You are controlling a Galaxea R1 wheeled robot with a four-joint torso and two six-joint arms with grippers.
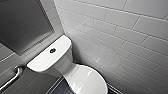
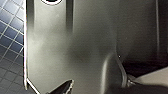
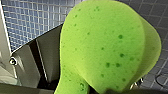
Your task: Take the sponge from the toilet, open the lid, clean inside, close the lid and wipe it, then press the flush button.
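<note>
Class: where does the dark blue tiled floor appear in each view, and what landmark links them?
Head view: the tiled floor shows at the bottom edge, beside the toilet.
Left wrist view: the floor lies beside the robot's dark plate.
Right wrist view: the floor spreads behind the sponge.
Shared landmark: its pale grout grid.

One toilet (image 1: 58, 61), one lid (image 1: 87, 81), one flush button (image 1: 52, 50), one sponge (image 3: 105, 45), one grab rail (image 1: 13, 76).

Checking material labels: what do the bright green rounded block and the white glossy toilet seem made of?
The bright green rounded block: porous foam sponge, matte, dotted with darker pores. The white glossy toilet: probably glazed ceramic, given its hard bright reflections.
</note>
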